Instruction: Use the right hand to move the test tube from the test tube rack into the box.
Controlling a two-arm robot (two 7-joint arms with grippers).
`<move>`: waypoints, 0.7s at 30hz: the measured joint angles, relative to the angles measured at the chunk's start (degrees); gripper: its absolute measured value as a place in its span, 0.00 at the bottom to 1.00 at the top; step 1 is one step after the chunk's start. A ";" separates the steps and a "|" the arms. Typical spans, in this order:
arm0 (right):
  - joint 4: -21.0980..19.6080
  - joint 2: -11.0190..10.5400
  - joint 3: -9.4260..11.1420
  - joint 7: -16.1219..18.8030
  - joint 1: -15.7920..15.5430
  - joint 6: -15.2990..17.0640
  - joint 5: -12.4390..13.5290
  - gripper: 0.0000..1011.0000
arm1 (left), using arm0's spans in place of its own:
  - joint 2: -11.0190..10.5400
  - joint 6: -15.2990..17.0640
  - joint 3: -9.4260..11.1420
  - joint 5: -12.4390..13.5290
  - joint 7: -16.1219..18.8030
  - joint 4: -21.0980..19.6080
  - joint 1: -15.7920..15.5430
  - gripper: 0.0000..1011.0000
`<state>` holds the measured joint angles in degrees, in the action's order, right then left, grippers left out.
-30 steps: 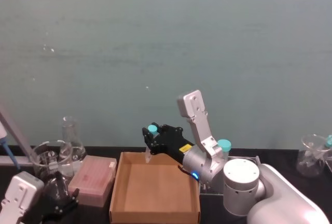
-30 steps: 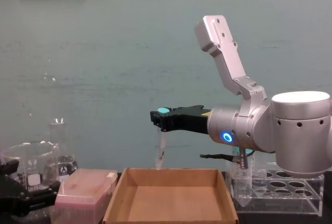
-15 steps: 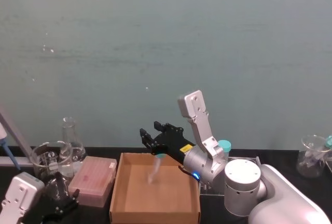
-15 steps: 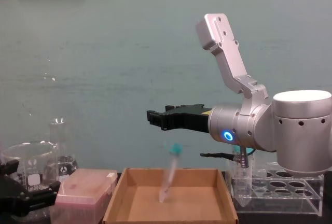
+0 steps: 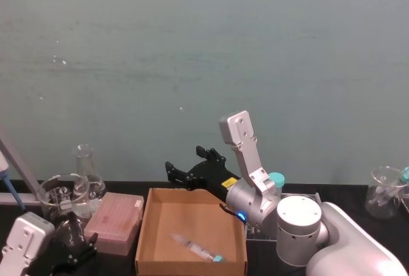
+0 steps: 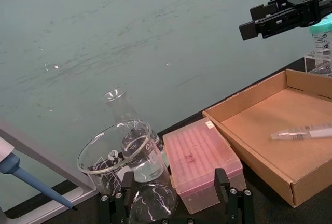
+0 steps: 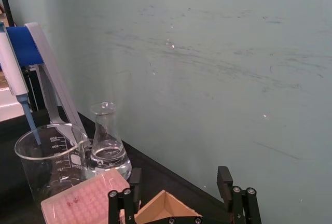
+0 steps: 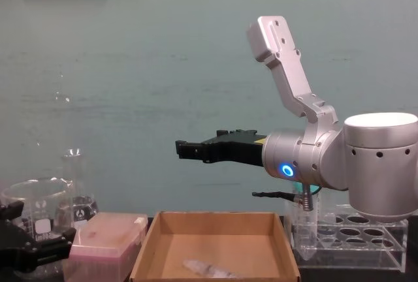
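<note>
Test tube (image 5: pixel 193 248) lies flat in the box (image 5: pixel 144 230), right hand (image 5: pixel 183 159) jaws spread empty above its far edge, left gripper (image 5: pixel 71 250) parked near-left, jaws apart; light, slick, rolls, so grip mid-barrel.

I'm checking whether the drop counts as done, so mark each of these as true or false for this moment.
1. The test tube lies on its side on the floor of the box. True.
2. The right gripper is shut on the test tube. False: it is open and empty, above the far side of the box.
3. The pink box sits on the robot's right of the cardboard box. False: it sits on the robot's left of it.
4. A wider teal-capped tube stands in the test tube rack. True.
5. The left gripper rests low beside the glass beaker. True.
</note>
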<state>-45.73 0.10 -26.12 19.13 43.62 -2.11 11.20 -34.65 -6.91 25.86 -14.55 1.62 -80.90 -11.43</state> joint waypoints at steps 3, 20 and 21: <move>-0.01 -0.02 0.00 0.02 -0.01 0.00 0.01 0.97 | 0.00 0.00 0.00 0.00 0.00 0.00 0.00 0.99; -16.37 -4.86 4.69 -3.08 -8.43 -6.83 -1.36 0.99 | 0.00 0.00 0.00 0.01 0.00 0.00 0.00 0.99; -18.03 -5.43 5.79 -5.04 -9.51 -8.67 -2.26 0.99 | 0.00 0.00 0.00 0.00 0.00 0.00 0.00 0.99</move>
<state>-63.76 -5.33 -20.33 14.08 34.12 -10.78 8.95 -34.65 -6.91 25.86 -14.54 1.62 -80.90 -11.43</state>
